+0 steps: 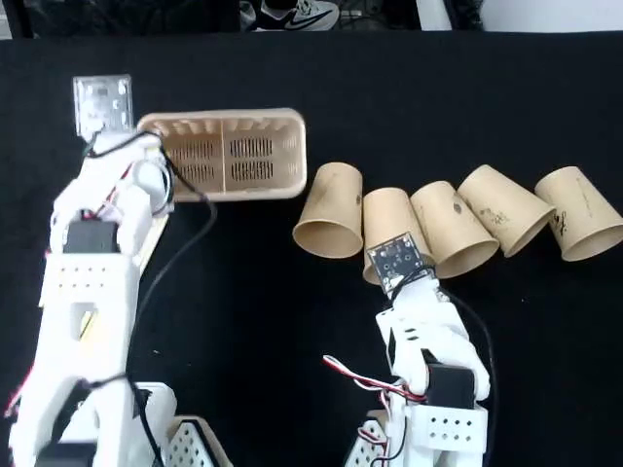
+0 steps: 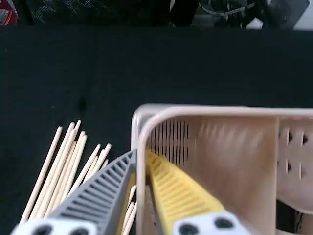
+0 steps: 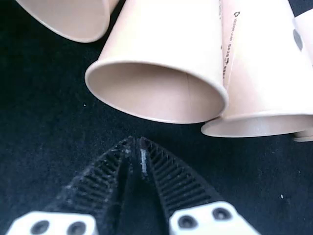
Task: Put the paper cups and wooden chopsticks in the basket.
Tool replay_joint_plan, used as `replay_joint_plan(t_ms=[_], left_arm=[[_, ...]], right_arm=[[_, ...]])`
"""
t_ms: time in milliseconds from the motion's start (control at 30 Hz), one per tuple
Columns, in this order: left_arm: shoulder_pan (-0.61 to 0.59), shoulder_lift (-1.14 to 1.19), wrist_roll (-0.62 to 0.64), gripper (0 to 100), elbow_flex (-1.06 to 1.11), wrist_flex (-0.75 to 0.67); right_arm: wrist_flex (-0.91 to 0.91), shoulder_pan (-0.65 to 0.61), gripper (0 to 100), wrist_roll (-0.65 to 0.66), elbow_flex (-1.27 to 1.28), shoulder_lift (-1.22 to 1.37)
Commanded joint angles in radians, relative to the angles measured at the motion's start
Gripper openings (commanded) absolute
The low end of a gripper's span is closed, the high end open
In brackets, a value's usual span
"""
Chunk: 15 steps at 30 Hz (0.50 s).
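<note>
On the near side, right gripper [image 3: 137,147]: black fingers pressed together and holding nothing, tips just short of the open mouth of a cup.
Cups: five paper cups lie on their sides in a row across the black table [image 1: 243,321], mouths toward the near side. From left they are the first cup [image 1: 329,224], second cup [image 1: 387,214] (the one in front of the right gripper), third cup [image 1: 453,229], fourth cup [image 1: 501,209] and fifth cup [image 1: 579,214]. Neighbours touch or nearly touch.
Chopsticks [image 2: 63,166]: a loose bundle of wooden sticks flat on the table, just outside the basket's left end.
Left gripper [image 2: 139,156]: grey finger outside the basket's left end wall and yellow finger inside, pinching that wall.
Basket [image 1: 224,115]: beige, slotted, with a divider across its middle, at the far left, just left of the first cup.
</note>
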Motion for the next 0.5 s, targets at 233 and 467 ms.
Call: replay_joint_plan(t_ms=[233, 467], left_arm=[[0.01, 0.486, 0.048, 3, -0.602, 0.284], [0.004, 0.612, 0.091, 3, -0.746, 0.397]], right_arm=[[-0.014, 0.012, 1.4, -0.011, -0.004, -0.004], [-0.014, 0.012, 1.4, -0.011, -0.004, -0.004]])
